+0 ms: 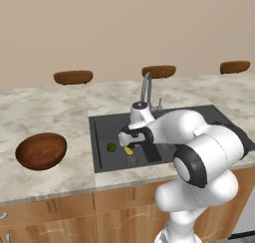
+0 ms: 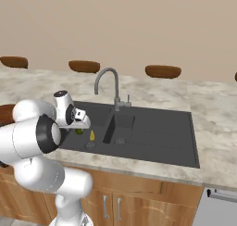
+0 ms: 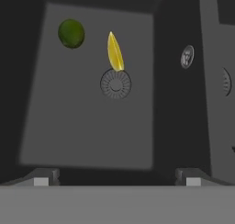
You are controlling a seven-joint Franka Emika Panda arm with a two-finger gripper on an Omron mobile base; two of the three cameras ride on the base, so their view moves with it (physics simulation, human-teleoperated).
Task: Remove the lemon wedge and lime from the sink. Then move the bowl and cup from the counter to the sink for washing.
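End effector wide, empty, poised above sink. Lemon wedge on basin floor touching drain, lime near. My worry: thin wedge slips from fingertips, or lime rolls if nudged.

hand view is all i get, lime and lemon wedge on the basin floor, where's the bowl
Observer: The bowl sits on the counter to the left of the sink, upright.
Operator: is the tool down in the basin yet
Observer: The tool hangs open above the basin that holds the lemon wedge and the lime, touching neither.
Operator: anything tall nearby
Observer: The curved faucet rises behind the sink, between its two basins.
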